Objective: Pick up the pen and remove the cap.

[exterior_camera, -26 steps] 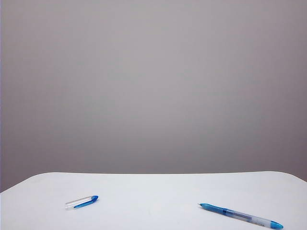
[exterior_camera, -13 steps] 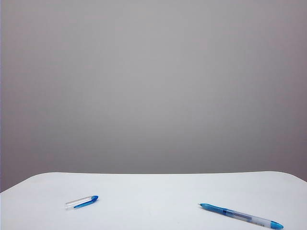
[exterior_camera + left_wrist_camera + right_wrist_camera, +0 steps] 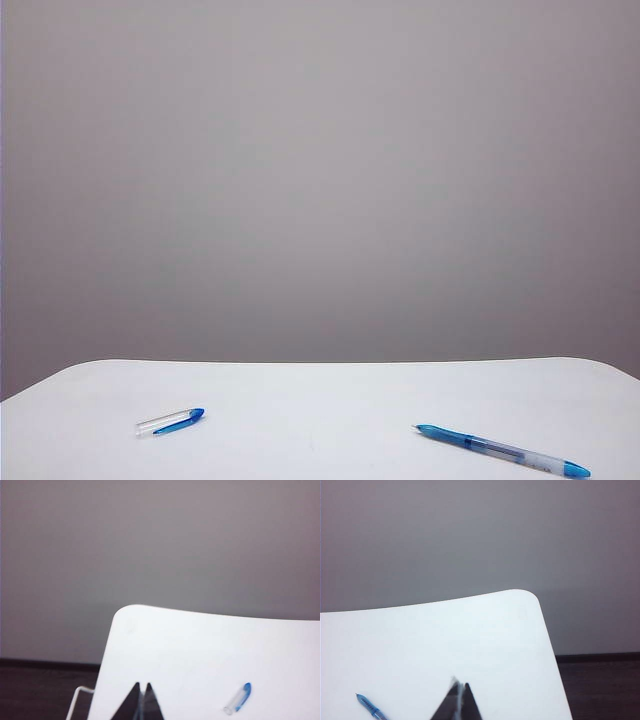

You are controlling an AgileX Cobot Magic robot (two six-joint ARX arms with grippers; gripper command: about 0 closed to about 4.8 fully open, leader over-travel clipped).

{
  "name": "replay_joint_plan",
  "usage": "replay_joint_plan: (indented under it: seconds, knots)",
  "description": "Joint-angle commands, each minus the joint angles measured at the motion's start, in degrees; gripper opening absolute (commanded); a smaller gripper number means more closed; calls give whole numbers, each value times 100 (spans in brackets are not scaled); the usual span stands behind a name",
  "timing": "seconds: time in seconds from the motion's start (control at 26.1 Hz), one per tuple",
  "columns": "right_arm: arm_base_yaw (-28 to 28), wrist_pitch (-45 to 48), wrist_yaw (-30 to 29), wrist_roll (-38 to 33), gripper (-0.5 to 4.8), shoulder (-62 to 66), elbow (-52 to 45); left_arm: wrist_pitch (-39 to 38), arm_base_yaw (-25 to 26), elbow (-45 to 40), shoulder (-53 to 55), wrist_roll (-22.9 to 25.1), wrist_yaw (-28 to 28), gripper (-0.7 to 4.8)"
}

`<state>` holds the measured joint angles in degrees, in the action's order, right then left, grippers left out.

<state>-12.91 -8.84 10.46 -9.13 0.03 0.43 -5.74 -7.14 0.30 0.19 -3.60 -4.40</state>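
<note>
The pen (image 3: 502, 451) lies flat on the right side of the white counter (image 3: 320, 400), its pointed tip toward the middle. The cap (image 3: 171, 421) lies well apart on the left side, off the pen and holding nothing as far as the small view shows. The left tool (image 3: 140, 700) hangs over the counter's near left part, its fingers pressed together and empty, the cap (image 3: 238, 699) near it. The right tool (image 3: 459, 698) hangs over the near right part, likewise closed and empty, the pen's tip (image 3: 369, 705) close by.
</note>
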Motion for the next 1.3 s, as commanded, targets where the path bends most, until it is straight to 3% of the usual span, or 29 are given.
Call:
replay_joint_plan:
  seconds: [0.04, 0.27, 0.38, 1.3]
  knots:
    - [2, -63, 11, 24, -6, -4, -37, 0, 4, 4, 4, 70, 181, -5]
    - [2, -74, -20, 31, -5, 17, -37, -118, 2, 7, 4, 103, 444, -5]
    - [-2, -79, -155, 33, 0, 17, -37, -551, 2, 11, 15, 35, 461, -1]
    - [0, -74, -155, -142, 0, 7, -35, -492, 2, 7, 46, 15, 461, -1]
